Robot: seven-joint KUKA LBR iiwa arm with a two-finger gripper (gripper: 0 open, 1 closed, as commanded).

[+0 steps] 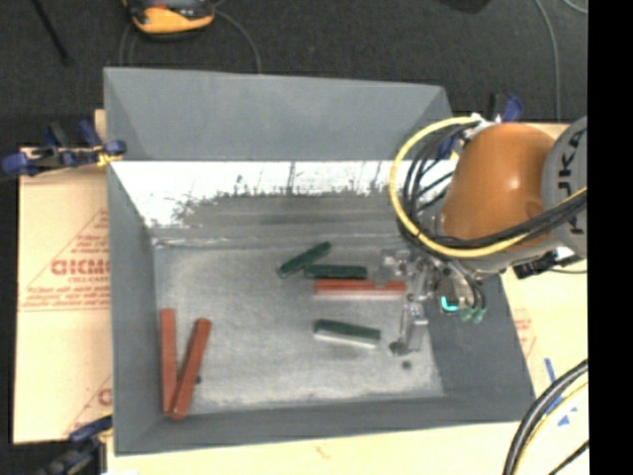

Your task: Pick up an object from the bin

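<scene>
My gripper (407, 336) hangs low at the right side of the bin floor, its metal fingers pointing down with nothing seen between them. Just left of it lies a dark green bar (346, 333), flat on the floor and apart from the fingertips. Above that, a red bar (356, 287) lies level, its right end running in behind the gripper's body. Two more dark green bars (318, 262) lie close together at an angle just above the red one.
Two red bars (181, 364) lie side by side near the bin's front left corner. The arm with its orange cover and cables hangs over the bin's right wall.
</scene>
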